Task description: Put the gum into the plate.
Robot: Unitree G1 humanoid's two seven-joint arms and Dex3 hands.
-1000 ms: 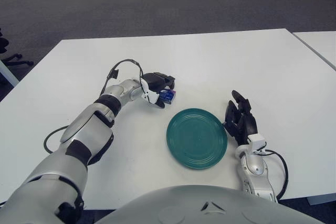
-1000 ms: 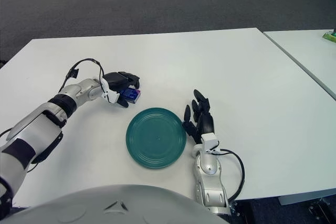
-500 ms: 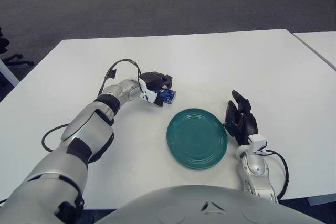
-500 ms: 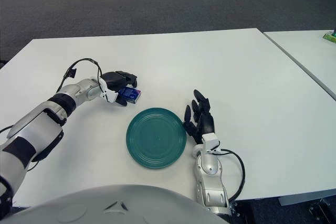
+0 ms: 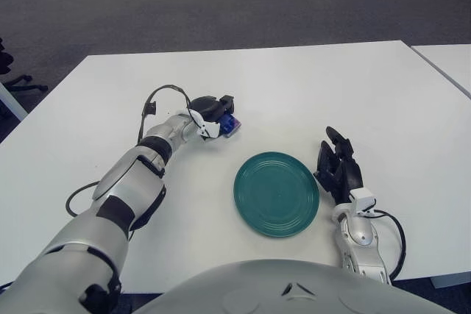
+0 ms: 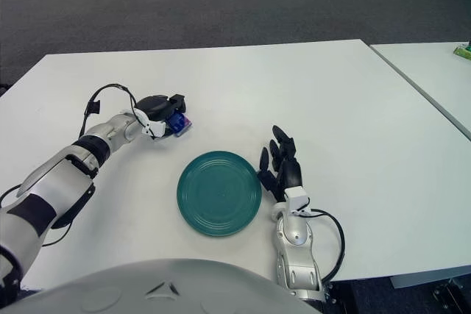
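A small blue gum pack [image 5: 229, 124] is held in my left hand [image 5: 218, 115], whose black fingers curl around it just above the white table, up and left of the plate. It also shows in the right eye view [image 6: 177, 122]. The teal round plate [image 5: 276, 193] lies flat on the table near the front, with nothing in it. My right hand [image 5: 337, 170] rests on the table just right of the plate's rim, fingers spread and holding nothing.
The white table [image 5: 309, 86] stretches wide behind and beside the plate. A second white table [image 5: 449, 60] stands at the right across a narrow gap. A black cable [image 5: 165, 93] loops over my left wrist.
My left hand has moved farther out and to the left with the gum pack, farther from the plate, and turned so the pack is more covered. The right hand has not moved.
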